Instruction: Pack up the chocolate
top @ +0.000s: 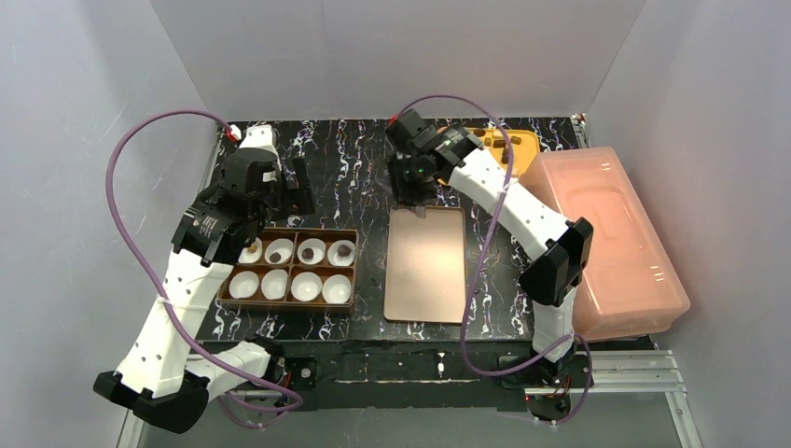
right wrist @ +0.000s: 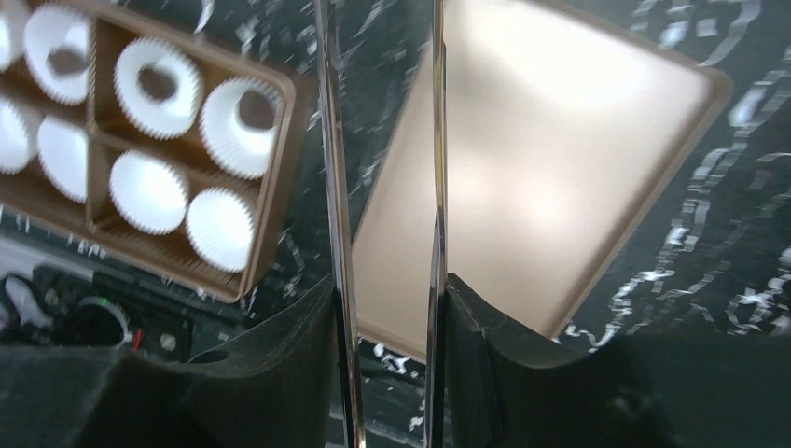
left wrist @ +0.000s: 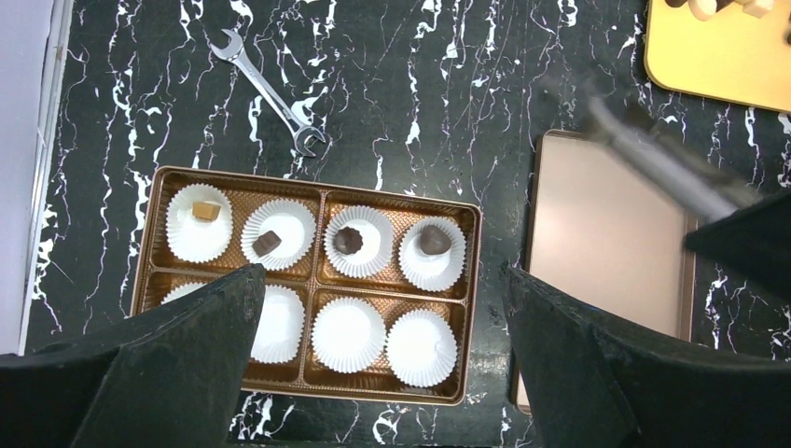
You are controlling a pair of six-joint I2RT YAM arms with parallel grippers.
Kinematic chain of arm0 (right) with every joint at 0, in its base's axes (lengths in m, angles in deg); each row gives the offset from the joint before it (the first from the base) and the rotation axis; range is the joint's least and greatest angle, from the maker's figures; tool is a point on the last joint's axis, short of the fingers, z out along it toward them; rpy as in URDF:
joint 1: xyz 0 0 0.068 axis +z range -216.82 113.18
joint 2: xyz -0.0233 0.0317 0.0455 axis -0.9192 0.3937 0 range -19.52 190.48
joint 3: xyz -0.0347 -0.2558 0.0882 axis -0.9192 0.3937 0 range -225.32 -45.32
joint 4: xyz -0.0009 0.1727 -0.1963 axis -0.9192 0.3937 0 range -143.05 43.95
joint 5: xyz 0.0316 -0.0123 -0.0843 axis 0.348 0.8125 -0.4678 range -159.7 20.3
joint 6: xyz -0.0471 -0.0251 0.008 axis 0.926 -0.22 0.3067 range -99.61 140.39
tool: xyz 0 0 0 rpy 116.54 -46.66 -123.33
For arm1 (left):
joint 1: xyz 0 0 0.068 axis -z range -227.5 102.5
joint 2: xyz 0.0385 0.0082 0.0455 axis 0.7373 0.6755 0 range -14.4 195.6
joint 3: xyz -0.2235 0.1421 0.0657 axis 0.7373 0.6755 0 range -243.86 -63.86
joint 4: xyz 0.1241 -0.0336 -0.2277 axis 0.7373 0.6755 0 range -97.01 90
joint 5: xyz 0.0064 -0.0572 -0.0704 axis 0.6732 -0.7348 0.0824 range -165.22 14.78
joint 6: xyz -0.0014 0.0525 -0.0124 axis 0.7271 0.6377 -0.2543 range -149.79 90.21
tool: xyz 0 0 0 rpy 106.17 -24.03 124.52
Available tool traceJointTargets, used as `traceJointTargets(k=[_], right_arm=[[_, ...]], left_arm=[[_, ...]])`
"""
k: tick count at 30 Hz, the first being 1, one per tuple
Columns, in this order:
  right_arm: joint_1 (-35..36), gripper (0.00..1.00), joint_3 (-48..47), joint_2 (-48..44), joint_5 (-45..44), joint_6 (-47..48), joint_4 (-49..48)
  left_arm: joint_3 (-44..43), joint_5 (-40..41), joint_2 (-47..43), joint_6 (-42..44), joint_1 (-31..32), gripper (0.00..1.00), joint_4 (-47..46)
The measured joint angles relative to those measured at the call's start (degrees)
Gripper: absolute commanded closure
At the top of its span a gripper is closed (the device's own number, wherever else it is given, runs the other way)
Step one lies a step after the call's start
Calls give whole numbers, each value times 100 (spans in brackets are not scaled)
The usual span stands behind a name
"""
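Left fingers (left wrist: pixel 187 373) are spread wide with nothing between them, hovering over a brown box (left wrist: pixel 471 280) of white paper cups (left wrist: pixel 348 333); chocolate (left wrist: pixel 348 240) sits one piece to a cup in the four cups of the far row. Right fingers (right wrist: pixel 280 373) are clamped on thin metal tongs (right wrist: pixel 334 187), whose prongs stand apart above the edge of a flat copper lid (right wrist: pixel 560 140) beside the box. More chocolate lies on a yellow tray (left wrist: pixel 718 56) at the back of the black marbled table (left wrist: pixel 448 93), and a wrench (left wrist: pixel 270 93) lies behind the box.
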Motion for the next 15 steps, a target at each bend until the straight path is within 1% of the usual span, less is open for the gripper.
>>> traceJointTargets(k=[5,10,15], right_arm=[[-852,51,0,-153,-385,61,28],[-1679,51,0,-131,-793,125,68],[-2321,51,-264,192,-1027,175,111]], left_arm=[[24,-96,-4,-7,0,1,-63],[280,-273,-17,-48,0,0,-229],[551,-417,-11,-68,0,0,-262]])
